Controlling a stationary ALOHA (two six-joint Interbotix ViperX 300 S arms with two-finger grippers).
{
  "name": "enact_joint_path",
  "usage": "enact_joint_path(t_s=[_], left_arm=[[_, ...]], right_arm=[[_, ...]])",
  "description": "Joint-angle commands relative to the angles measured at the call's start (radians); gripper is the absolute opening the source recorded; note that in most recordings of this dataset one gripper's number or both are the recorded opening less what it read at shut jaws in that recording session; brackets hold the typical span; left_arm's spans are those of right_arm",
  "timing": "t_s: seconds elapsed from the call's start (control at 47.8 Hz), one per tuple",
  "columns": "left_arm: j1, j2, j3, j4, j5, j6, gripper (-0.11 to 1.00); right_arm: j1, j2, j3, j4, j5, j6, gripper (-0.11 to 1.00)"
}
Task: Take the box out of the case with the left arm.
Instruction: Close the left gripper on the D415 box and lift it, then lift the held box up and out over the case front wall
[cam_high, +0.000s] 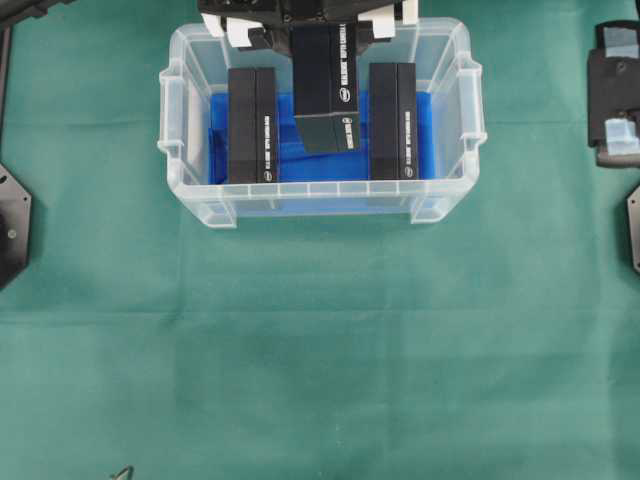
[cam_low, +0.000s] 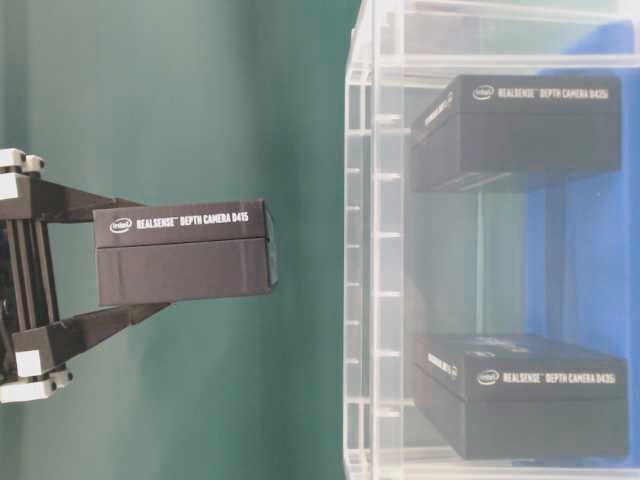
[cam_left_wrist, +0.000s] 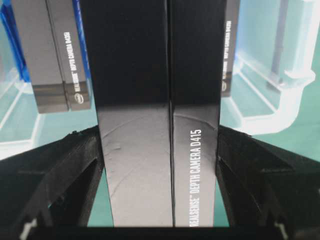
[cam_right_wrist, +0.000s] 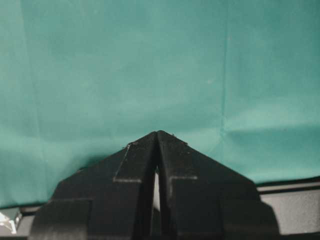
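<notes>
My left gripper (cam_high: 322, 45) is shut on a black box (cam_high: 325, 90) printed "RealSense Depth Camera D415", one finger on each long side. In the left wrist view the box (cam_left_wrist: 155, 100) fills the space between the fingers (cam_left_wrist: 75, 165). In the table-level view the held box (cam_low: 185, 250) is outside the clear case (cam_low: 375, 250), apart from its rim. The case (cam_high: 320, 190) has a blue sheet (cam_high: 310, 160) on its bottom. My right gripper (cam_right_wrist: 157, 137) is shut and empty over green cloth.
Two more black boxes lie in the case, at its left (cam_high: 252, 125) and right (cam_high: 393, 120). The right arm (cam_high: 615, 95), with pale bluish patches, rests at the right edge. Green cloth (cam_high: 320, 350) covers the table. Black mounts stand at both side edges.
</notes>
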Motion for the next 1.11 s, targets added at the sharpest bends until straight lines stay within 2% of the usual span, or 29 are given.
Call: enact_joint_path(t_s=[0.0,1.089], left_arm=[[0.003,-0.052,-0.025,0.005,-0.002,0.000,0.62],[0.003,-0.057,-0.008,0.005,-0.008,0.000,0.62]], right_arm=[[0.002,0.002,-0.026,-0.003,-0.005,0.000,0.03],[0.002,0.002,-0.026,-0.003,-0.005,0.000,0.03]])
